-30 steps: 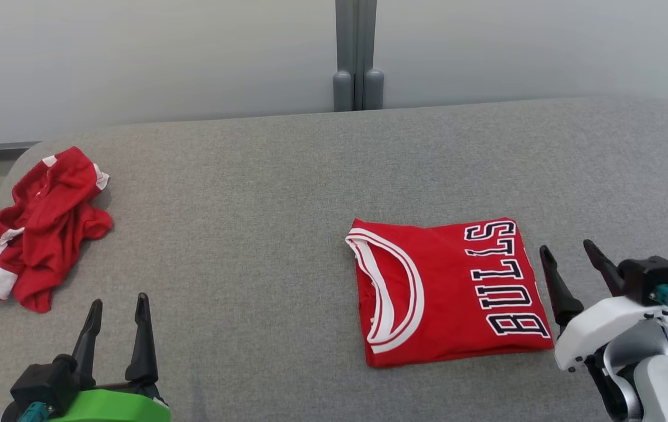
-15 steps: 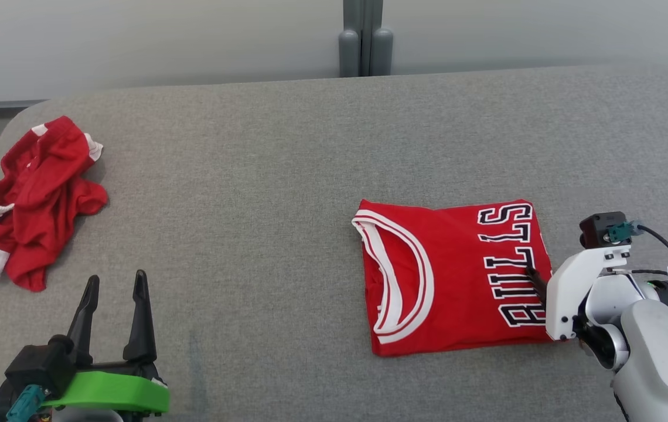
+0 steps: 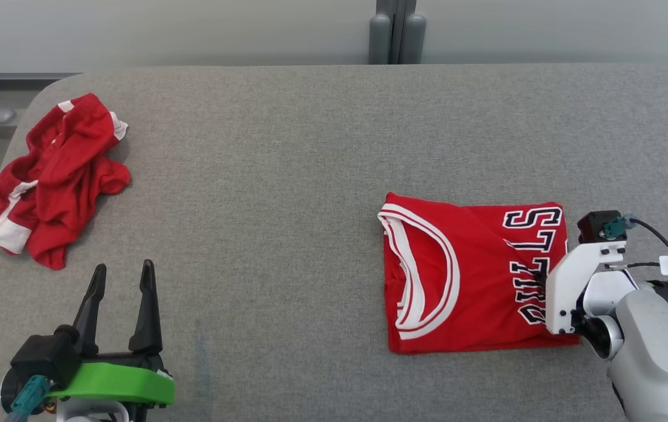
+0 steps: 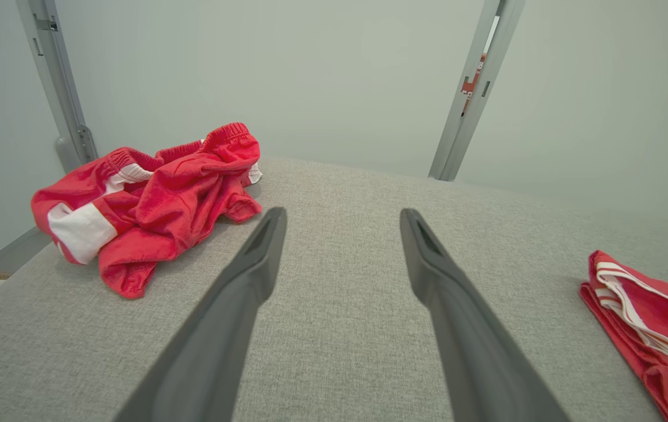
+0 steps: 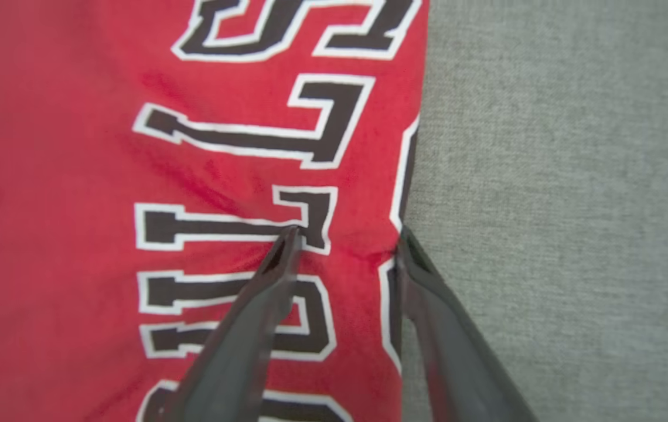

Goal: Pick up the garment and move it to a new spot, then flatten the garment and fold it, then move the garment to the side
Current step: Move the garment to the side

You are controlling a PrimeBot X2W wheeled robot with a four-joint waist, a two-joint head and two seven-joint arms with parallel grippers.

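Observation:
The garment [image 3: 457, 275] is a red jersey with black-and-white lettering, lying folded flat at the right of the grey table [image 3: 281, 176]. My right gripper [image 3: 545, 280] points down onto its right edge, mostly hidden by its own white wrist. In the right wrist view the right gripper [image 5: 347, 234] has its jaws apart. One fingertip presses on the lettering and the other on the hem of the garment [image 5: 76, 176], and the cloth puckers slightly between them. My left gripper [image 3: 123, 266] rests open and empty at the near left, and its wrist view shows the left gripper [image 4: 343, 212] over bare table.
A crumpled red and white piece of clothing [image 3: 47, 181] lies at the far left corner, also the crumpled clothing [image 4: 152, 199] ahead of the left fingers. A grey post [image 3: 395, 32] stands behind the table's back edge. The table's rounded left edge is near that pile.
The head camera has shifted. My right gripper swung from beside the jersey down onto its right edge, and the cloth there now wrinkles. The left gripper has stayed put.

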